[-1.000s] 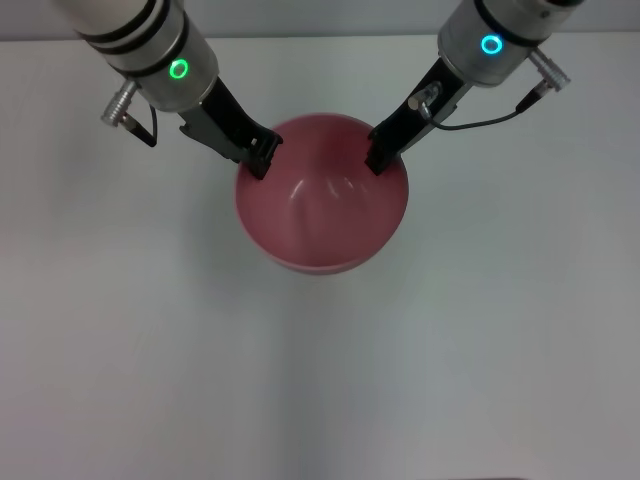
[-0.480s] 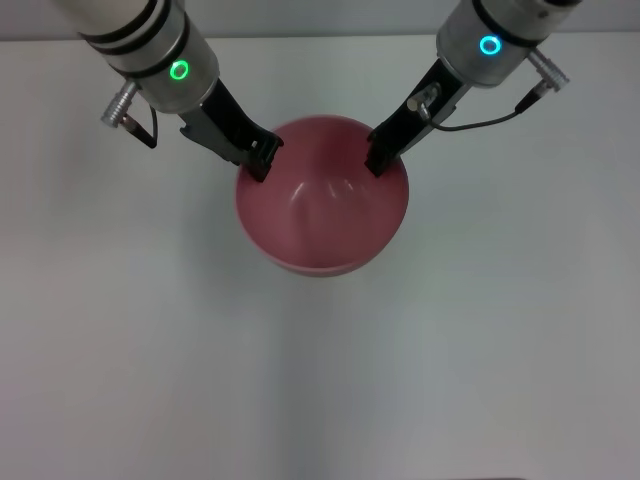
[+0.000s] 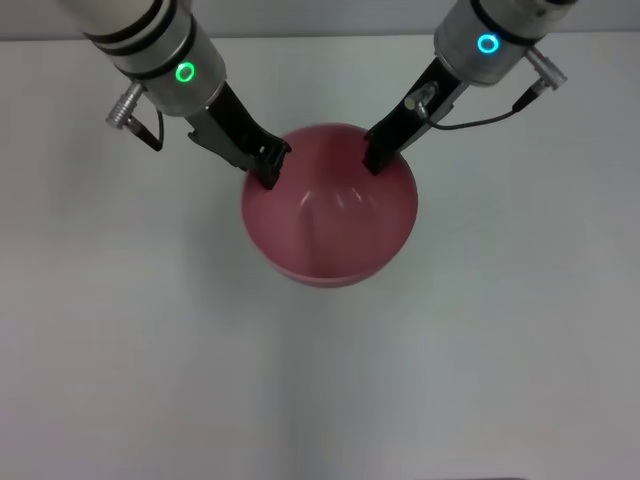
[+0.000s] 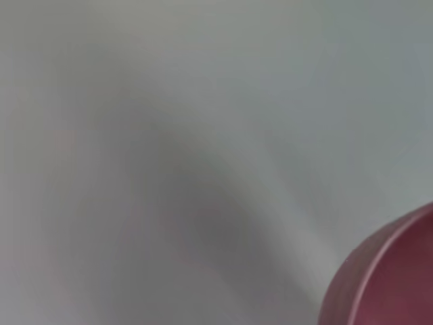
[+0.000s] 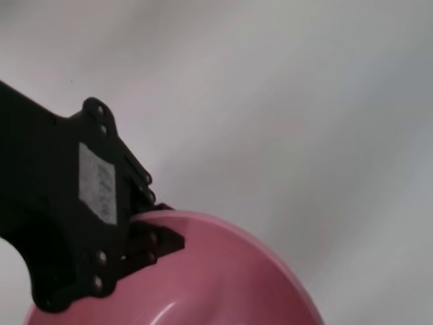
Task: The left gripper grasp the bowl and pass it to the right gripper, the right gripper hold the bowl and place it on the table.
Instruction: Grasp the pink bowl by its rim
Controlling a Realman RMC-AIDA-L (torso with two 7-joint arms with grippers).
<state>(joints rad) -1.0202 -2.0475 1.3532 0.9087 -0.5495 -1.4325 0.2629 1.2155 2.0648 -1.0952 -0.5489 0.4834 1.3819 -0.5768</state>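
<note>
I see the bowl (image 3: pixel 328 215) above the table (image 3: pixel 120 350), the left gripper (image 3: pixel 268 165) clamped on its rim, the right gripper (image 3: pixel 375 155) at the opposite rim; whether those fingers grip, I cannot tell.

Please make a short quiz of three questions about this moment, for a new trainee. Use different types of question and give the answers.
1. True or false: only the left gripper touches the bowl.
2. Which ring colour marks the arm of the right gripper? A. green B. cyan C. red
3. Fill in: both grippers meet the bowl at its ____.

Key:
1. False; both grippers are at its rim, on opposite sides.
2. B.
3. rim.
</note>
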